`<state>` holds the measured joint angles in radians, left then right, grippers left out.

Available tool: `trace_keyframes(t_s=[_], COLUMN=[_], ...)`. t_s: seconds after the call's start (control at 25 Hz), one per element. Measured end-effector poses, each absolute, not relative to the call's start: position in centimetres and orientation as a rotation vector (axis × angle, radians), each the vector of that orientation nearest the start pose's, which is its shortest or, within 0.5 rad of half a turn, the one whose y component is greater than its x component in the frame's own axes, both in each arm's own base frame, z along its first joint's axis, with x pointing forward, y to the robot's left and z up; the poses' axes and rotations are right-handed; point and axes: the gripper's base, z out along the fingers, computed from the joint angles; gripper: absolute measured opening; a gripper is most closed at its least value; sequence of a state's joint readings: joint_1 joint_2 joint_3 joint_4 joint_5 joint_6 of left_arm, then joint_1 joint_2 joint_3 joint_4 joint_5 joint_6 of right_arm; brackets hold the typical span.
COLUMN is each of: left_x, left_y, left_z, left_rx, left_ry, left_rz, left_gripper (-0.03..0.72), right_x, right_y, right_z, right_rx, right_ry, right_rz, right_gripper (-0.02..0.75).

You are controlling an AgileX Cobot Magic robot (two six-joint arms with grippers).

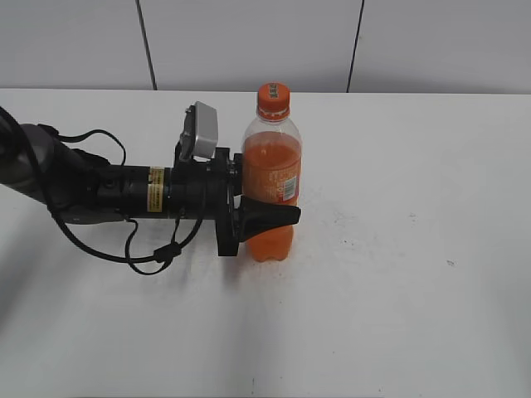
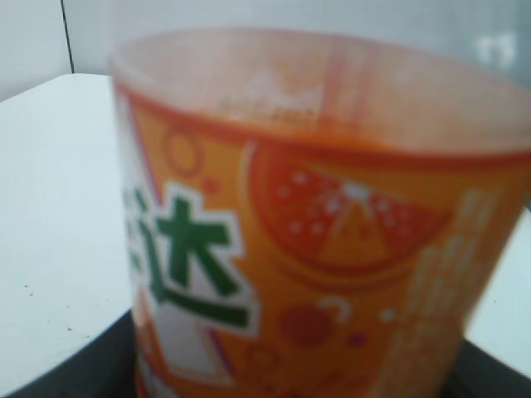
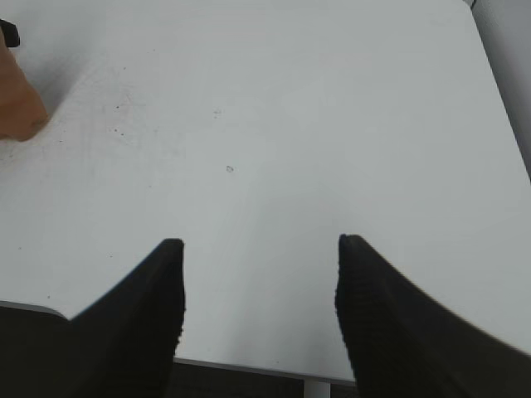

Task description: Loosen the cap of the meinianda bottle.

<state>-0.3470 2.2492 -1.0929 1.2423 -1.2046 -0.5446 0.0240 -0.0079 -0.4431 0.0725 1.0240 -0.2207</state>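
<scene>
Black left gripper [image 1: 267, 217] clamps the meinianda bottle [image 1: 272, 178] at its label, low on the body; the bottle stands upright near the table [image 1: 415, 290] middle, cap [image 1: 274, 97] on top, with wide free surface to its right and front.

Left wrist view: the label fills the frame.

Right wrist view: right gripper [image 3: 259, 245] hangs with its 2 fingers [image 3: 158, 298] spread wide over bare table, near its front edge.

A big white table [image 1: 398, 282] lies under the gripper and stretches far past its tips. Little dark specks [image 3: 230, 169] dot the top just ahead of the fingers; they might be crumbs or marks. Behind the table stands a pale wall [image 1: 249, 41] with thin dark lines.
</scene>
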Motion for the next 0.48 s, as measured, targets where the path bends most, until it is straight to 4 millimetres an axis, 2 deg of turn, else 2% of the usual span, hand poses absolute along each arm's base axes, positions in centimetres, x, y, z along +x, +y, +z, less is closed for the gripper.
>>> trace_keyframes(t_s=[0.48], left_x=[33.68], left_y=[-20.72], left_z=[9.40], left_rx=[1.200], left_ry=[1.442], left_rz=[-1.093], left_gripper=[0.416], right_x=[0.19], right_y=[0.49], right_z=[26.55], right_rx=[-0.244], right_ry=[2.029], right_rz=[-0.045], right_gripper=[0.439])
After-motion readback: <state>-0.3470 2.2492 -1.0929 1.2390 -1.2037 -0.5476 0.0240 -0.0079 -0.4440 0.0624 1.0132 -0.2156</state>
